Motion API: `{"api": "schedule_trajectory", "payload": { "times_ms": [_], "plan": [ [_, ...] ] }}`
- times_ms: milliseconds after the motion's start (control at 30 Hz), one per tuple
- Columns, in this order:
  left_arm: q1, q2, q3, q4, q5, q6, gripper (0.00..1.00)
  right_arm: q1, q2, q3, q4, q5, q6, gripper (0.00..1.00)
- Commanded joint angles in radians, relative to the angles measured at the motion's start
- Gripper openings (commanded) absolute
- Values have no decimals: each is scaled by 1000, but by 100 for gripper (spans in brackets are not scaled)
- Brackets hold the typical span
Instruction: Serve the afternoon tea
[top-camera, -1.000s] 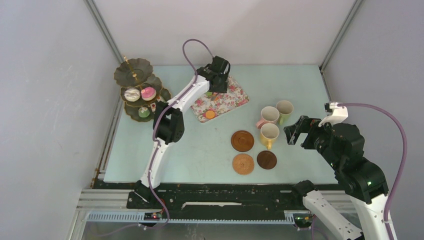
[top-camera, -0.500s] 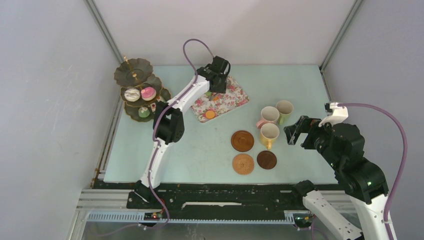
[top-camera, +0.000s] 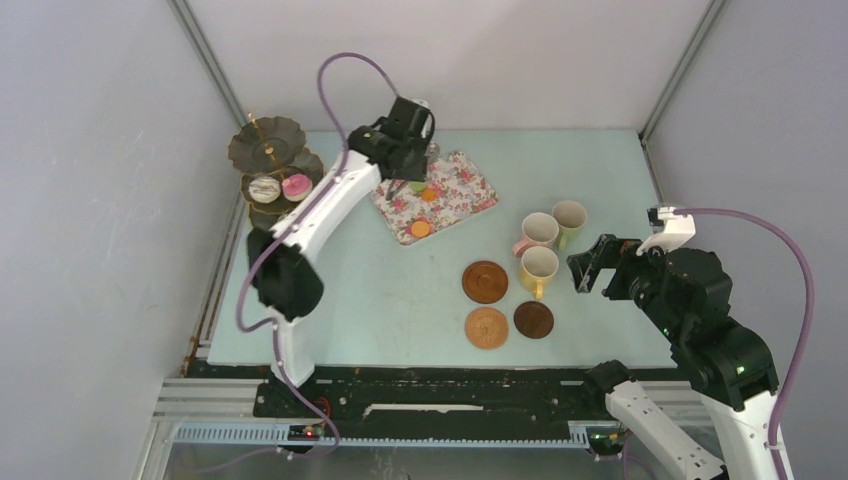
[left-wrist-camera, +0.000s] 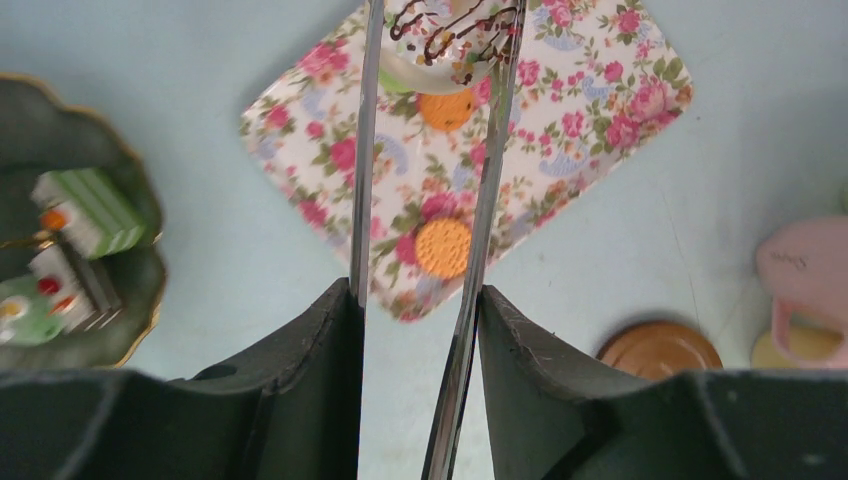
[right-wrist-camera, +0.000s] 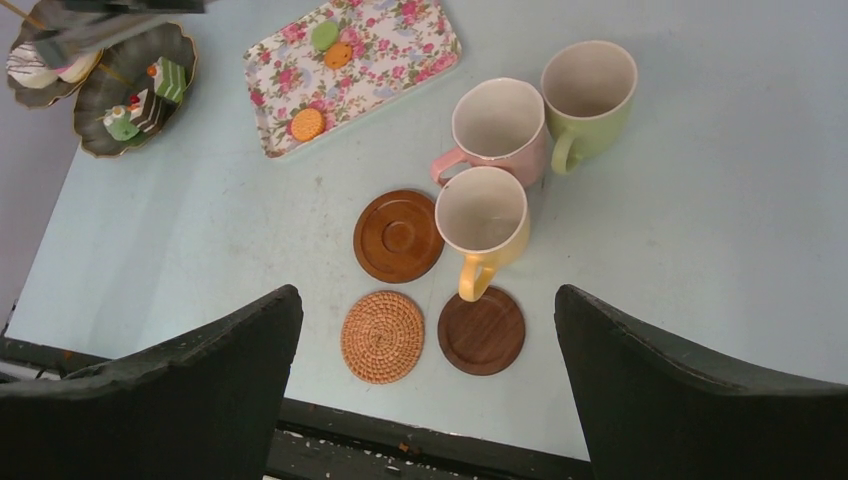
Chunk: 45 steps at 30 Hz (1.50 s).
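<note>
My left gripper (top-camera: 412, 150) (left-wrist-camera: 418, 300) is shut on the long metal tongs (left-wrist-camera: 364, 150). The tong tips pinch a white cake with chocolate drizzle (left-wrist-camera: 445, 45) above the flowered tray's far end. Left of them stands the dark three-tier stand (top-camera: 268, 150), with cakes on it (top-camera: 264, 187) (left-wrist-camera: 85, 205). Pink (top-camera: 537, 231), green (top-camera: 569, 218) and yellow (top-camera: 539, 267) mugs cluster at centre right. Three brown coasters (top-camera: 485, 281) (top-camera: 487, 327) (top-camera: 533, 320) lie in front of the mugs. My right gripper (top-camera: 590, 262) (right-wrist-camera: 425, 292) hangs open and empty, right of the yellow mug.
The flowered tray (top-camera: 470, 190) (left-wrist-camera: 600, 90) lies diagonally at the back centre with two orange macarons (top-camera: 421, 229) (left-wrist-camera: 442, 247) and a green one (right-wrist-camera: 324, 36) on it. Grey walls close in on the left, back and right.
The left arm has swung left and its elbow has moved out toward the stand. The tongs have squeezed on the white cake and carried it off the tray. The right arm has stayed still.
</note>
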<state>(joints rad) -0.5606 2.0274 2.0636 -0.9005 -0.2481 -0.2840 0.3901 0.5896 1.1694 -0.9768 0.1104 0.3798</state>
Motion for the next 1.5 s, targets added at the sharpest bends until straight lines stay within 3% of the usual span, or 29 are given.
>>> {"api": "schedule_trajectory", "payload": {
  "times_ms": [0,267,500,700,1133,1467],
  "plan": [
    [-2,-254,-139,-10,-74,29,29,-5,-3,12,44,-30,-36,100],
    [44,-551,-358,-102,-172,-55,29,15,9,11,68,-61,-30,100],
    [102,-700,-521,-40,-239,-224,29,38,7,-5,86,-73,-26,100],
    [117,-598,-480,11,-344,-291,26,45,10,-5,86,-78,-24,100],
    [155,-243,-160,-1,-466,-433,24,39,1,-4,63,-45,-35,100],
    [170,-249,-197,34,-558,-510,25,24,1,-5,53,-32,-53,100]
  ]
}}
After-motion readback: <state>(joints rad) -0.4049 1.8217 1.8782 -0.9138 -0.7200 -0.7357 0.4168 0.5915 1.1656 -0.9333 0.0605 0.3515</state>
